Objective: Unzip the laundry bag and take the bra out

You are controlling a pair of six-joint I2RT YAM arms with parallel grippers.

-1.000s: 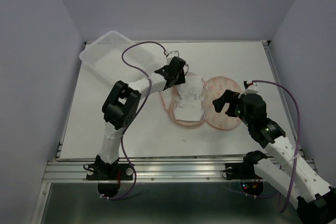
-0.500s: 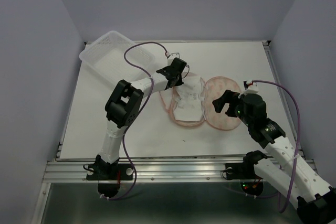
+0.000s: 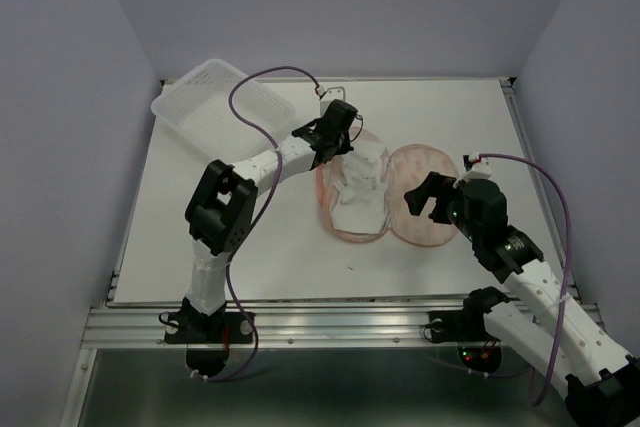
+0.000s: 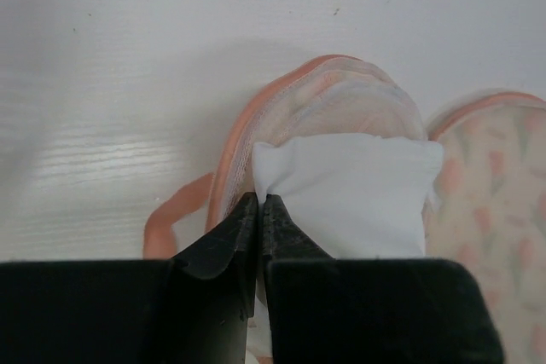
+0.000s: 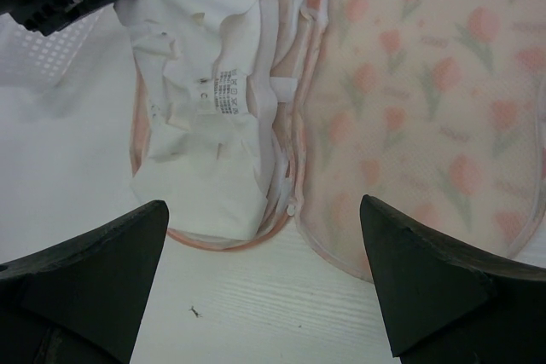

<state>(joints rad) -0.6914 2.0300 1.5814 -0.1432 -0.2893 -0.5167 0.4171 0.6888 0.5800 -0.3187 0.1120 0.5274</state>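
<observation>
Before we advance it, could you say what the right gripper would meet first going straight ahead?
Probably the open bag, near the seam beside the bra, though depth is unclear.

Bright, even light from above. Top view clear, walls [image 3: 80,67] look lilac. Left wrist view: soft grey shadow on table [image 4: 171,49] beyond laundry bag [image 4: 333,95], pale shine nearer lens; bra [image 4: 350,185] very white, few folds show. Left gripper [image 4: 258,202] and right gripper [image 5: 263,204] just flat black shapes.

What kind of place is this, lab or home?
Probably a lab robot cell: plain walls box in a white table, an aluminium rail edges it, and purple cable runs loose.
</observation>
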